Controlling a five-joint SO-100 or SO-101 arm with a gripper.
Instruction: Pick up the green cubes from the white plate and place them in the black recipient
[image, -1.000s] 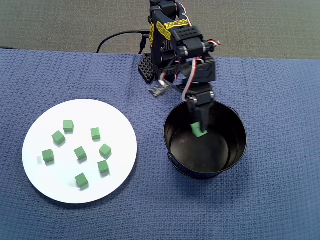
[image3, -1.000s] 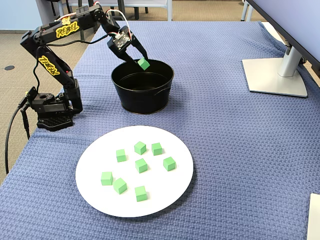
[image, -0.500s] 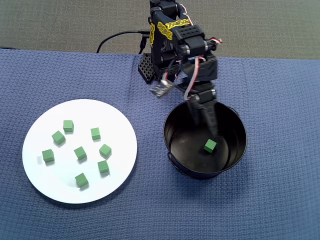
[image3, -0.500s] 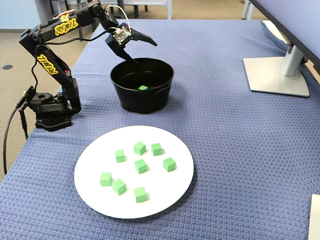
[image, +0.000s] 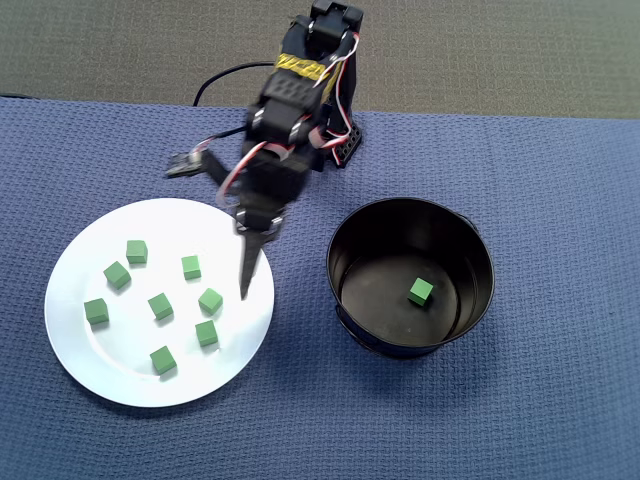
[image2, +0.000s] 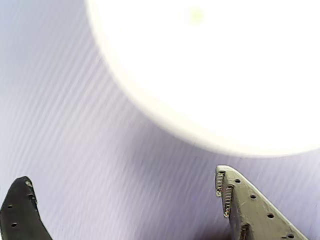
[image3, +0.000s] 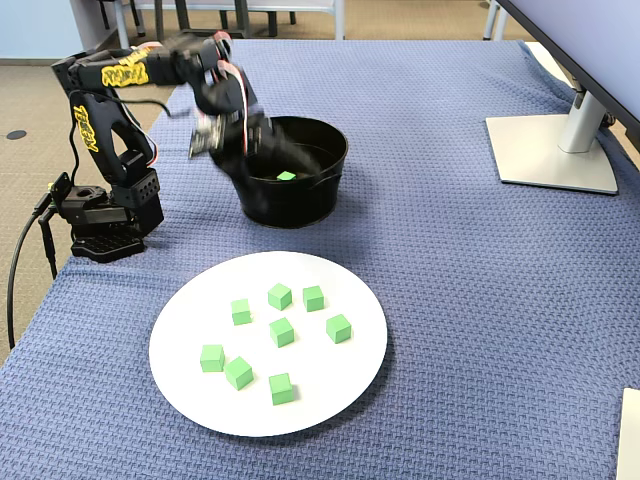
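Half a second earlier the gripper (image: 243, 285) had stood over the black recipient (image: 345, 250) with its jaws spread, just after a cube had landed inside. By this moment the arm had swung away from the pot toward the white plate (image: 70, 350), and in the overhead view its dark fingers pointed down over the plate's right edge, blurred by motion. The wrist view showed the two fingertips (image2: 227, 192) set wide apart with only blue cloth (image2: 75, 125) between them and nothing held; the plate (image2: 240, 85) filled the upper part of that view as a bright, overexposed disc. In the fixed view the gripper (image3: 240, 140) was a smear just in front of the pot's left wall (image3: 250, 195).

One green cube (image: 420, 291) lay on the floor of the recipient, right of centre in the overhead view, in the same spot as half a second before; it also showed in the fixed view (image3: 286, 176). Eight green cubes (image: 160, 305) remained loosely scattered on the plate, none touching another, with no change in their layout from the earlier frames. The plate (image3: 350, 400) and pot had not shifted on the blue cloth (image: 550, 400).
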